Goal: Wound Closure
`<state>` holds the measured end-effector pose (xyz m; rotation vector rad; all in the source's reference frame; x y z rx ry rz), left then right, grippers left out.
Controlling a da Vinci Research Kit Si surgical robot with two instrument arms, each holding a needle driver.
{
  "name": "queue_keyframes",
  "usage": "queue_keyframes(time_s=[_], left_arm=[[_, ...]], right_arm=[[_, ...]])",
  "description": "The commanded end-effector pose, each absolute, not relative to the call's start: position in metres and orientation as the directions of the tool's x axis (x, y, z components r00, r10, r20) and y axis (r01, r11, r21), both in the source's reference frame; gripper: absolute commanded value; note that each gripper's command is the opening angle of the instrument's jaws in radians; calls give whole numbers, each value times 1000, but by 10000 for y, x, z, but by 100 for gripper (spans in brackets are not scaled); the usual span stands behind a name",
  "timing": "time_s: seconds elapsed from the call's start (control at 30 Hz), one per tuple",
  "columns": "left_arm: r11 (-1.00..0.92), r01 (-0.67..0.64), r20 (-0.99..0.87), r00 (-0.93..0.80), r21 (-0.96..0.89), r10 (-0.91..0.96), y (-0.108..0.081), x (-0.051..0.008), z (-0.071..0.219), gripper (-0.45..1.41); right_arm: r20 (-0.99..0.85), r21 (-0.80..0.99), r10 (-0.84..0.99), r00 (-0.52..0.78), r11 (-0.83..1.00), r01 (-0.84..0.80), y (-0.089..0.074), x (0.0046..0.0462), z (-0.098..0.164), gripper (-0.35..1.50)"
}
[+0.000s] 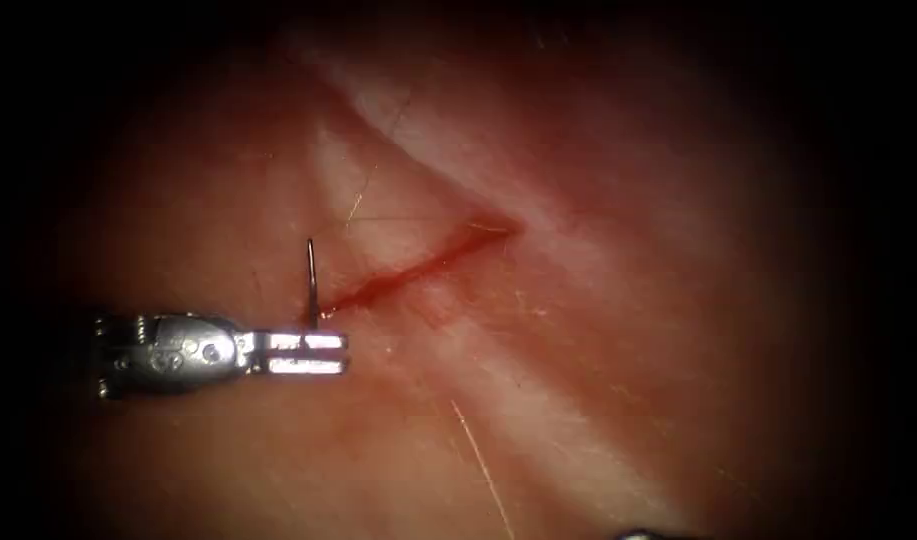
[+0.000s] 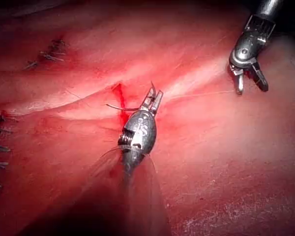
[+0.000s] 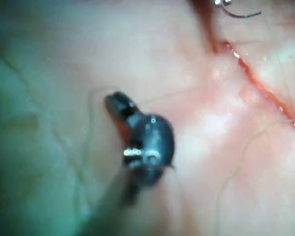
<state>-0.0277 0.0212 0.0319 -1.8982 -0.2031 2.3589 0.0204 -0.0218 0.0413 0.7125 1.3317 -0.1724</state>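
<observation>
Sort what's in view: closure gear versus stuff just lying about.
Job: left claw shut on the needle partway along its curve, beside the cut's left end, unclear if in the tissue; thread; right claw, open, empty.
Lying about: older stitches; red fluid along the cut.

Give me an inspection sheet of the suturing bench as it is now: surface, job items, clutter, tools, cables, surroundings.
Surface: tissue, with an open cut and red fluid along it.
Job's things: needle at the cut's left end, point up; cannot tell if it is in the tissue. Thread lies across the tissue.
Clutter: earlier stitches away from the cut.
Grippers: left tool holds the needle partway along its curve. Right tool hangs off to the side; the thread runs up to it, hold unclear.
Cables: nothing seen.
Surroundings: nothing seen.
</observation>
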Motion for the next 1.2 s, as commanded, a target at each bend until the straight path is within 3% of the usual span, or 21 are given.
queue_keyframes(time_s=[0.03,0.37,1.2], left_arm=[[-985,1,-963,-213,-170,166,211,-282,326,-45],[-985,1,-963,-213,-170,166,211,-282,326,-45],[-985,1,-963,-213,-170,166,211,-282,326,-45]], right_arm=[[-939,340,253,235,799,496,-200,211,422,136],[-942,232,164,292,948,217,-77,206,481,148],[-955,288,274,115,948,135,-60,315,510,147]])
